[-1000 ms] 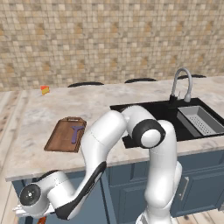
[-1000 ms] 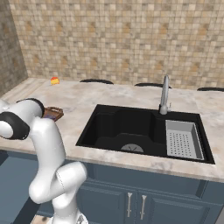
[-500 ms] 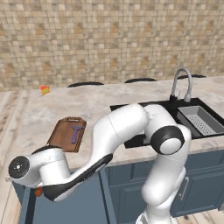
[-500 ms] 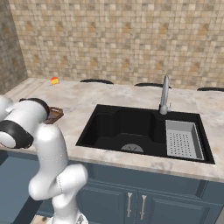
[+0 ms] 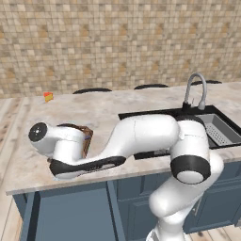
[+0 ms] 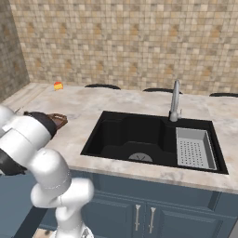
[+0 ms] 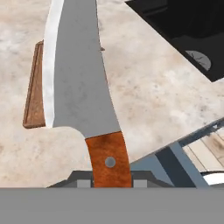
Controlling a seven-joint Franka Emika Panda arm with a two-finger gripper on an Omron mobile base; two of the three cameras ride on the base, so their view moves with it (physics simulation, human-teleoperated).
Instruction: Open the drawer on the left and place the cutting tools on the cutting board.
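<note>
A knife point(image 7: 78, 78) with a broad curved silver blade and a red-brown handle stands upright close in front of the hand view. My gripper point(image 7: 110, 180) is shut on the handle's lower end. Behind the blade, the dark-brown cutting board point(image 7: 34, 92) lies on the marble counter, with only its left rim showing. In the left base view my white arm bends low over the counter's front left and covers most of the cutting board point(image 5: 87, 139). In the right base view the cutting board point(image 6: 59, 120) peeks out behind my arm. The drawer is in sight below the arm.
A small orange-yellow wedge point(image 5: 48, 97) sits at the counter's back left. The black sink point(image 6: 139, 135) with its faucet point(image 6: 175, 100) and a grey strainer basket point(image 6: 195, 147) lies to the right. Dark blue cabinet fronts point(image 6: 153, 214) run below the counter.
My arm has swung up from below the counter's edge to counter height, carrying the knife with it. The gripper has stayed shut.
</note>
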